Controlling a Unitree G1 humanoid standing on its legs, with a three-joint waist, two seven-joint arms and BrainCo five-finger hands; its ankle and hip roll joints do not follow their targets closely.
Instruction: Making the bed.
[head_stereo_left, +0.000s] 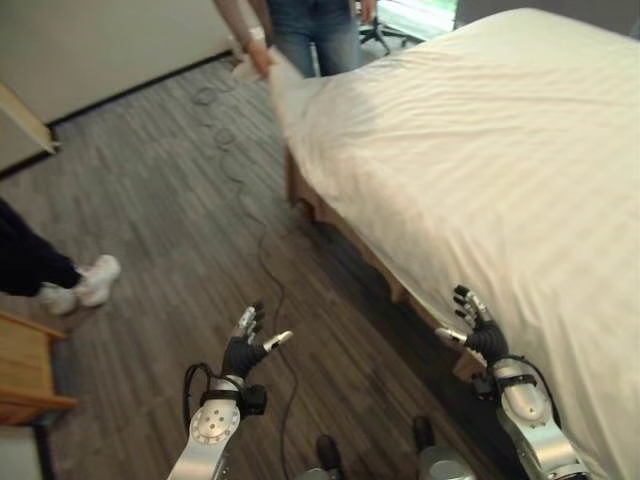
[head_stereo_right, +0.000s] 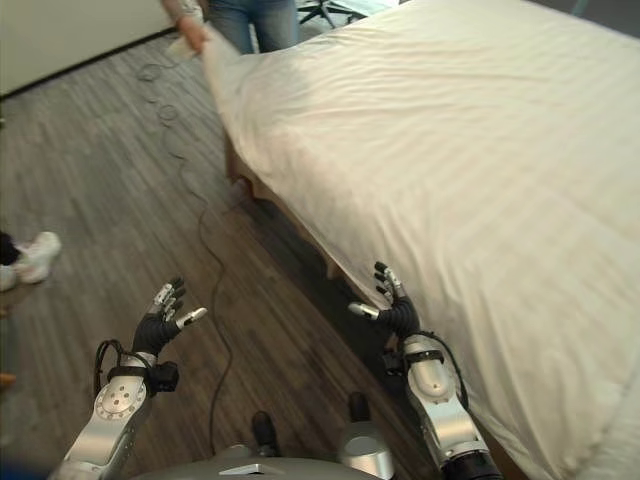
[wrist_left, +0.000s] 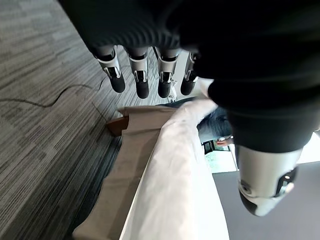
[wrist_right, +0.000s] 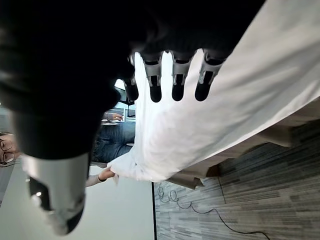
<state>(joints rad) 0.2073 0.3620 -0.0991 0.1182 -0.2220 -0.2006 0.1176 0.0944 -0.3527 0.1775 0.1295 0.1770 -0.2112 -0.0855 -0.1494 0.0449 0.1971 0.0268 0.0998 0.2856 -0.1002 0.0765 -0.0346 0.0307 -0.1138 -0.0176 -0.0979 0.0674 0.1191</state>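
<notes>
My left hand hangs over the wood floor beside the bed, fingers straight and spread, thumb out to the side, holding nothing. My right hand is just at the near edge of the bed, fingers likewise straight and relaxed, empty; from its wrist view the fingers reach toward the white sheet without curling on it.

The sheet covers the bed from the near edge up to the far corner, faintly striped, lying mostly smooth. The bed's long axis runs away from me, from the lower right toward the upper middle of the head views. Along the near side the sheet hangs over the edge, with the brown frame showing below it.

At the far corner a person in jeans holds the corner of the sheet lifted off the bed. Another person's white shoe rests on the floor off to my left, near a wooden piece of furniture.
</notes>
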